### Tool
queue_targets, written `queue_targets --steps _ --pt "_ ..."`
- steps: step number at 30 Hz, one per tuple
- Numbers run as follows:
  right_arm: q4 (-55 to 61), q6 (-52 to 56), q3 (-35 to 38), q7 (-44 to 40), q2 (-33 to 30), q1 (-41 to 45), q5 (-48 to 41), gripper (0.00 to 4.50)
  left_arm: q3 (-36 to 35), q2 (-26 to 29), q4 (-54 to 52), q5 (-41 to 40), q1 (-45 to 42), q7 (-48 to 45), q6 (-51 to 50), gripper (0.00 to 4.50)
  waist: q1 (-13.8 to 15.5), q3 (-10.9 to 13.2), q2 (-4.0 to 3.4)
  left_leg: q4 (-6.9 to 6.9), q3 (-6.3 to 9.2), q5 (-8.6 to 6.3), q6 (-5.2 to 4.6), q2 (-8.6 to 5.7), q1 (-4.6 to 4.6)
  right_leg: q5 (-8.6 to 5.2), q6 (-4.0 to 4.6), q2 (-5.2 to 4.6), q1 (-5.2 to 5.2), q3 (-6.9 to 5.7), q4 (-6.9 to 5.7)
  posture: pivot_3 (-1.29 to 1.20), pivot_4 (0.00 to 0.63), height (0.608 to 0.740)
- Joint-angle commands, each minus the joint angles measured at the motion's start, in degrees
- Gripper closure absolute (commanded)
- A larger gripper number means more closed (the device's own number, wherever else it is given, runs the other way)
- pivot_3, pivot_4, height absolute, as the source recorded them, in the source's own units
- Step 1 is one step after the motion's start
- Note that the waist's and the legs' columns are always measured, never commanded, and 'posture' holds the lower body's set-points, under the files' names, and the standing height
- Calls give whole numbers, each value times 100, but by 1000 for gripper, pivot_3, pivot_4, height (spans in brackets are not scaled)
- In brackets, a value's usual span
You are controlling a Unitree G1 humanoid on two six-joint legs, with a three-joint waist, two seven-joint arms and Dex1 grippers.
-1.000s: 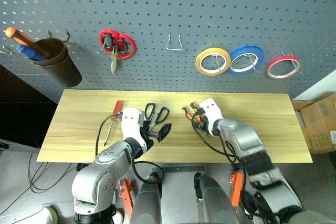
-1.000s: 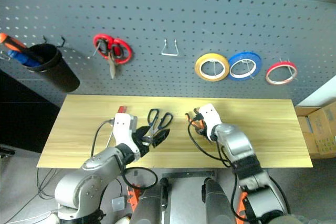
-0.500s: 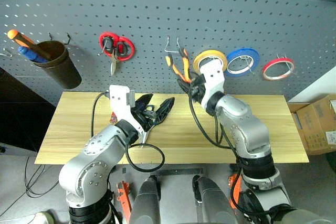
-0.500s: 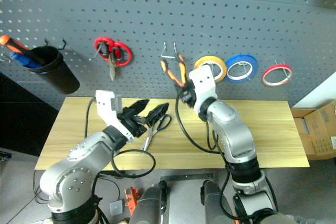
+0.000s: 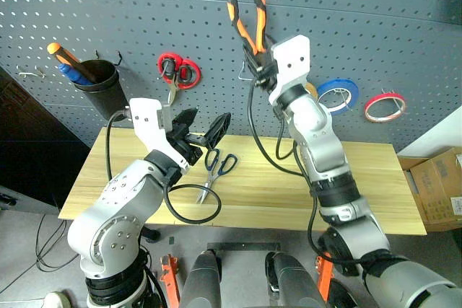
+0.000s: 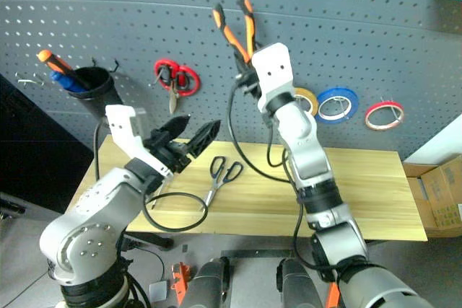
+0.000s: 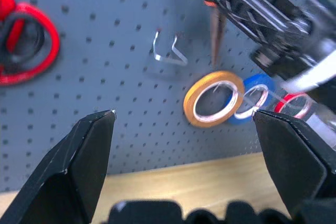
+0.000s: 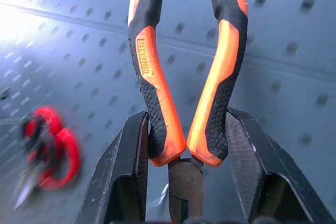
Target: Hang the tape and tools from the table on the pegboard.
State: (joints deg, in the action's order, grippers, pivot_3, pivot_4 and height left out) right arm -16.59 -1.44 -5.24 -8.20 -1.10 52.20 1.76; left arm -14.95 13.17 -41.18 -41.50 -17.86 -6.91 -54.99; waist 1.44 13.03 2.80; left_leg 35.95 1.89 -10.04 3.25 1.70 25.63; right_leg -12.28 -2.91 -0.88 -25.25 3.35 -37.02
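Raised right hand (image 5: 258, 63) pinches pliers (image 5: 248, 21) upright; left hand (image 5: 202, 126) spread, seemingly empty.

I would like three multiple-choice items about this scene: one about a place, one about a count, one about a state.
1. Where are the dark-handled scissors?
A. on the table
B. on the pegboard
C. in the black cup

2. How many tape rolls hang on the pegboard?
A. one
B. two
C. three

3. The right pincer is:
A. open and empty
B. shut on the pliers
C. shut on tape

Answers:
1 A, they lie flat on the wood.
2 C, yellow, blue and red.
3 B, its fingers press the orange handles.
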Motion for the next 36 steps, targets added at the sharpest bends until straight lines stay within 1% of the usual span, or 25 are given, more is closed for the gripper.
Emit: queue_targets --steps 1,5,10,16,21,25,29,31,33,35,36 --pt "-953 -913 204 350 161 621 26 2790 114 90 179 43 -278 -54 286 0 0 -2 -1 0 0 2 -1 0 -8 2 1 0 6 1 -3 201 121 740" --pt "-1914 -1524 291 567 286 926 46 2790 360 230 401 359 -386 -27 502 0 2 -4 0 -1 1 14 -9 1 -12 15 5 3 14 1 0 227 133 740" --pt "-2726 -2050 409 817 465 1064 -21 2790 393 208 675 599 -402 50 780 0 16 -4 -1 -4 3 15 -10 1 -13 15 6 3 13 2 -3 245 145 740" --pt "-3475 -2226 686 1122 564 927 -171 2790 374 242 608 581 -325 41 779 0 63 -4 -1 -3 15 16 -9 1 -15 15 6 3 18 -8 -5 275 151 740" --pt "-3639 -2094 679 1102 612 706 -176 2790 292 338 586 526 -271 5 719 0 146 -2 -4 -5 19 28 -18 1 -37 23 19 3 39 -14 -7 269 159 740" --pt "-3553 -1879 515 937 610 521 -17 2790 304 357 632 511 -266 -3 724 0 159 -3 -8 -8 34 28 -20 3 -90 -1 55 2 109 -31 9 255 160 740" --pt "-3377 -1674 460 867 511 404 58 2790 333 350 713 510 -313 -20 736 0 158 -5 -11 -6 48 28 -20 4 -92 -6 55 1 114 -48 6 242 159 740" --pt "-3257 -1591 458 804 449 356 53 2047 350 351 773 519 -341 -46 758 0 158 -6 -13 -8 61 29 -20 5 -91 -6 63 1 116 -63 4 237 160 740" --pt "-3126 -1517 452 751 400 311 45 1540 366 349 825 531 -369 -67 778 0 161 -6 -13 -11 70 29 -20 5 -91 -8 71 1 117 -73 3 229 159 740" --pt "-2984 -1420 439 768 353 267 62 800 372 353 880 539 -395 -93 803 0 160 -6 -13 -14 75 29 -20 5 -89 -10 75 1 117 -78 2 222 157 740" --pt "-2897 -1364 439 787 335 239 64 498 377 353 909 543 -410 -106 816 0 157 -6 -13 -15 76 29 -20 5 -88 -10 75 1 117 -78 3 216 154 740"
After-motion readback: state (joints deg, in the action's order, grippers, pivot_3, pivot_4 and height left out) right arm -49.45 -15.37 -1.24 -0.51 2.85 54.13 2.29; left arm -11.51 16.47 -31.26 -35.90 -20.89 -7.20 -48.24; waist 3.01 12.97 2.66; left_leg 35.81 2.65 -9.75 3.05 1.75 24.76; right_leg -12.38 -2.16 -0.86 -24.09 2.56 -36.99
